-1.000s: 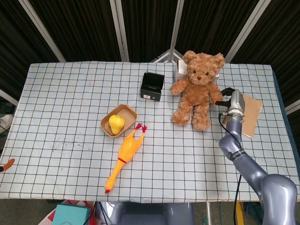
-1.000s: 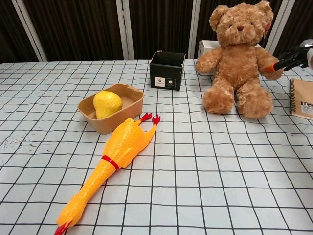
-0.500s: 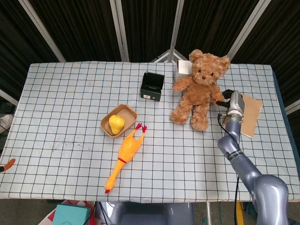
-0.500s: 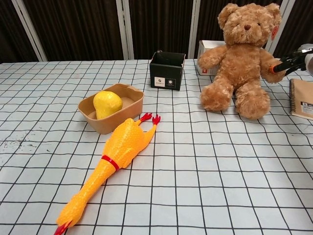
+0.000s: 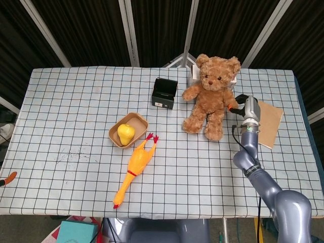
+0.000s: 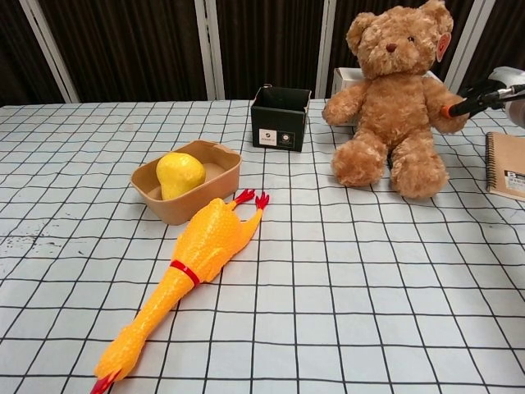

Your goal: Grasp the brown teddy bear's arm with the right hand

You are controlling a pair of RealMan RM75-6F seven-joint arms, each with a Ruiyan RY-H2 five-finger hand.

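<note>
One brown teddy bear (image 6: 394,98), seated upright at the table's (image 5: 76,116) far right, facing forward. One right hand (image 6: 484,94) pinching its arm. Also one rubber chicken (image 6: 193,275), one pear (image 6: 179,174), one black box (image 6: 280,118).

The brown teddy bear (image 5: 210,94) sat upright at the far right part of the table, facing the robot, with both legs stretched forward on the checked cloth. Its fur was curly and light brown, and a small tag hung at one ear. The right hand (image 5: 242,104) seemed to hold one arm.
</note>
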